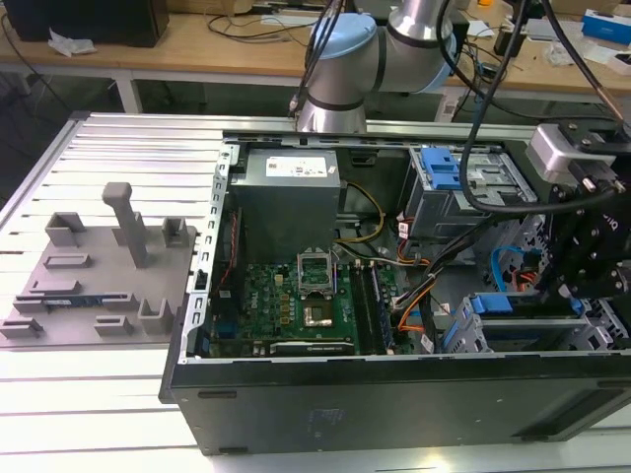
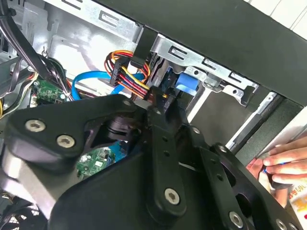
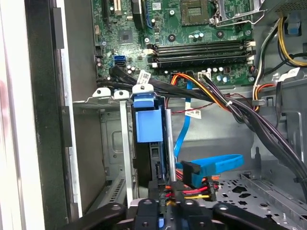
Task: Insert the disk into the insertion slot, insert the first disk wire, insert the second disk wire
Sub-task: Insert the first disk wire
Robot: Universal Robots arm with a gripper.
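Note:
The disk sits in the insertion slot [image 3: 125, 143] of the grey cage; its blue carrier [image 3: 148, 124] shows at the cage mouth and at the exterior view's lower right [image 1: 503, 304]. My gripper [image 3: 160, 203] hangs right at the disk's end, its black fingers [image 2: 160, 108] pinched together on the black connector of a disk wire with red, yellow and orange strands [image 2: 125, 76]. That connector is at the disk's edge; whether it is seated I cannot tell. A blue flat disk wire [image 3: 213, 165] loops beside it. In the exterior view the gripper [image 1: 580, 281] is low inside the case.
The open black case [image 1: 394, 394] lies on a slatted table. The motherboard [image 3: 192, 28] and thick black cable bundles [image 3: 249, 120] crowd the space past the cage. A taller cage with blue latch [image 1: 444, 172] stands behind. A hand [image 2: 283, 165] rests outside the case wall.

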